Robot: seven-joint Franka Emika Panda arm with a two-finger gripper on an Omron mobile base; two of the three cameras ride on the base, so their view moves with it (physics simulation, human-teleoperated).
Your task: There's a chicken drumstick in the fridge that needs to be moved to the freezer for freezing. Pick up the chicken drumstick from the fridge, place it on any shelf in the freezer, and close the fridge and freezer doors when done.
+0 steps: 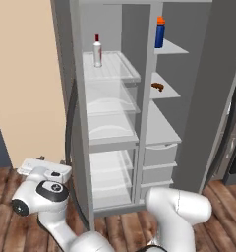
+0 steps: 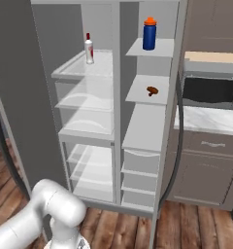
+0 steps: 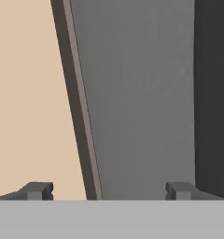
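Observation:
The chicken drumstick (image 1: 157,87) (image 2: 152,90), a small reddish-brown lump, lies on the freezer's second opaque shelf (image 1: 169,91) (image 2: 140,92). The fridge (image 1: 110,108) (image 2: 87,112) with its glass shelves and the narrower freezer (image 1: 162,128) (image 2: 145,126) both stand open. The fridge door (image 1: 66,54) (image 2: 16,82) swings out on the left and the freezer door (image 1: 213,83) (image 2: 179,112) on the right. My gripper (image 3: 109,191) is open, its fingertips (image 3: 39,190) wide apart. It is low by the fridge door, whose grey edge (image 3: 83,121) shows ahead between them, and holds nothing.
A white red-capped bottle (image 1: 97,50) (image 2: 89,48) stands on the fridge's top glass shelf. A blue bottle (image 1: 160,33) (image 2: 149,34) stands on the freezer's top shelf. A counter (image 2: 210,119) with a microwave (image 2: 208,92) lies right of the unit. A beige wall (image 1: 26,98) is on the left.

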